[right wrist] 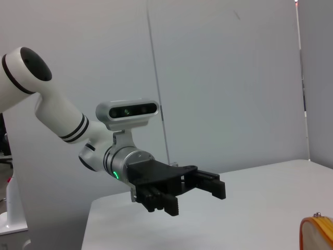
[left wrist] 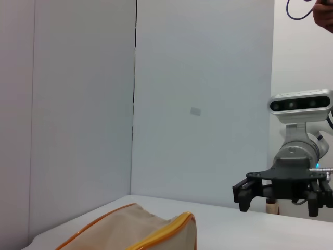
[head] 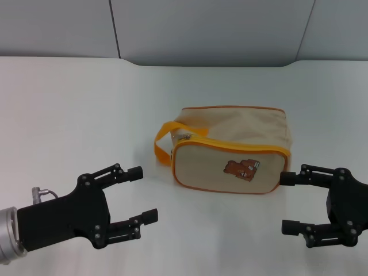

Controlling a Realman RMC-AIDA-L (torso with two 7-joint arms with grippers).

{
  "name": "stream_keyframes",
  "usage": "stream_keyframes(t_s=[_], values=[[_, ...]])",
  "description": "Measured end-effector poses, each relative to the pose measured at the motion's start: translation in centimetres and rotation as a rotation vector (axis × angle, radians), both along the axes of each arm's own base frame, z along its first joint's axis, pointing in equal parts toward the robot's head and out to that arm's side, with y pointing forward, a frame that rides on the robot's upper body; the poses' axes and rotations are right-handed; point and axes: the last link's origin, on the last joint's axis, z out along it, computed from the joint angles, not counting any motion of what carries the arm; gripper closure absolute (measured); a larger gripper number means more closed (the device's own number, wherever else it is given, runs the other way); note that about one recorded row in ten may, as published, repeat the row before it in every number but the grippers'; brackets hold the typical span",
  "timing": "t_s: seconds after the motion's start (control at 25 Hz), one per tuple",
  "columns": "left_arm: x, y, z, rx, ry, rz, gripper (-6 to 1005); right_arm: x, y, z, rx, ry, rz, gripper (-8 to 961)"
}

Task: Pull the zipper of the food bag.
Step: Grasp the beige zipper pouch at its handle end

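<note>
The food bag (head: 233, 150) lies on the white surface (head: 86, 98), its bear panel facing me and its orange strap handle (head: 163, 141) looped off the end nearer my left arm. The zipper (head: 230, 145) runs along the orange-trimmed upper edge of that panel; a small pale glint near the strap end of the bag (head: 185, 138) may be the metal pull tab, though I cannot be sure. The track looks closed along its visible length.

I judge the task to be at the approach step: neither gripper touches the bag. My left gripper (head: 140, 222) hangs in front of the bag's strap end, apart from it, its two fingers spread wide. My right gripper (head: 290, 202) sits just beside the bag's opposite end, also spread, its upper fingertip close to the orange piping at the lower corner.

The next move calls for one gripper to steady the bag's body and the other to pinch the small tab, a fine target lying close to the strap, which must not be caught instead.

Bare surface surrounds the bag on every side, and the grey wall (head: 201, 29) stands well behind it, so both arms have free room to close in.
</note>
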Motion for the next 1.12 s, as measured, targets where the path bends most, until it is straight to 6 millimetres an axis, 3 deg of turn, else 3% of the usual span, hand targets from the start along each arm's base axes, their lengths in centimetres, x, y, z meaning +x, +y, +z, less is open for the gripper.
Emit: stream_keyframes(t_s=[0.36, 0.52, 0.6, 0.84, 1.12], values=[[0.0, 0.4, -0.9, 0.041, 0.005, 0.016, 228, 0.0, -0.1, 0.1, -0.002, 0.004, 0.002, 115], [0.2, 2.4, -3.5, 0.111, 0.028, 0.132, 242, 0.2, -0.3, 0.3, 0.01, 0.012, -0.007, 116], [0.8, 3.7, -6.0, 0.148, 0.066, 0.204, 248, 0.4, -0.4, 0.5, 0.018, 0.019, -0.014, 116], [1.8, 5.0, -8.1, 0.153, 0.094, 0.278, 269, 0.7, -0.8, 0.5, 0.019, 0.019, -0.027, 116], [2.7, 6.5, -9.0, 0.149, 0.133, 0.303, 293, 0.9, -1.0, 0.4, 0.021, 0.019, -0.038, 115]])
